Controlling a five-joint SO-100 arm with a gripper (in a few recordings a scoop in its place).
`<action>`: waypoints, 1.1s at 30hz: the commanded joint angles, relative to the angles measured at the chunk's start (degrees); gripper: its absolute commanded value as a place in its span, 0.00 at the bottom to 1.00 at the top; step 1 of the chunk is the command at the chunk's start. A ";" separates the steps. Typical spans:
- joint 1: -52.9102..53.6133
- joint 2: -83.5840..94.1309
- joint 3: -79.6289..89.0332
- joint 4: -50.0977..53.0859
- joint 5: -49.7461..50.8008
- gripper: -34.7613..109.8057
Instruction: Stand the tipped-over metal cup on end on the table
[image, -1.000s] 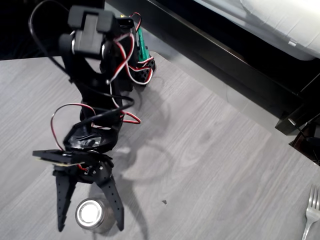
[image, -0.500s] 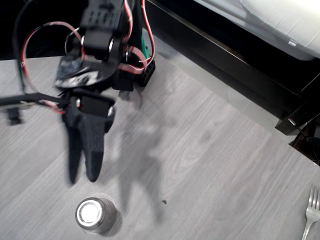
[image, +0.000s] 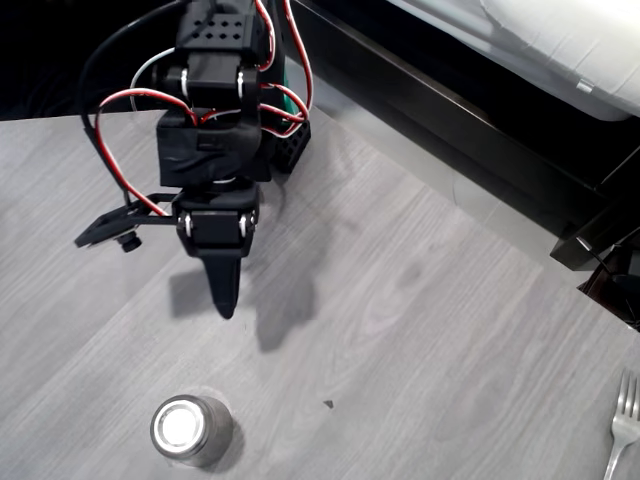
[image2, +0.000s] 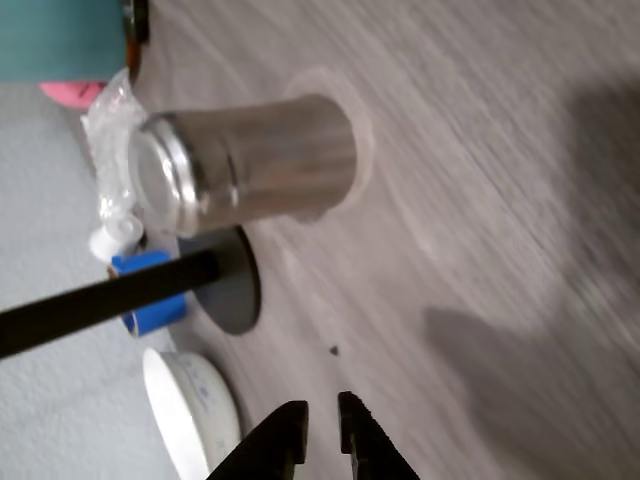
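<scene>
The metal cup (image: 186, 430) stands on end on the table (image: 420, 300) near the front edge in the overhead view, its shiny closed end up. The wrist view lies on its side, and there the cup (image2: 245, 165) rests on the grey table (image2: 480, 150). My gripper (image: 225, 298) hangs above the table, well back from the cup, touching nothing. Its black fingers are together and point toward the cup. At the bottom of the wrist view the gripper (image2: 320, 425) shows both fingertips (image2: 288, 425) almost touching, with nothing between them.
A silver fork (image: 622, 420) lies at the table's right edge. A black furniture frame (image: 450, 110) and white bedding (image: 560, 40) run behind the table. Past the table edge the wrist view shows a white dish (image2: 190, 410), a blue object (image2: 150, 290) and a dark disc (image2: 232, 285).
One second ago the open fingers stood on either side of the upright cup. The gripper has since pulled back toward the arm's base and shut. The cup has stayed in place.
</scene>
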 joint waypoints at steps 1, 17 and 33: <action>-0.79 8.53 3.87 1.49 0.35 0.24; -6.06 21.53 12.04 13.10 2.20 0.24; -5.71 21.53 12.13 20.65 1.93 0.24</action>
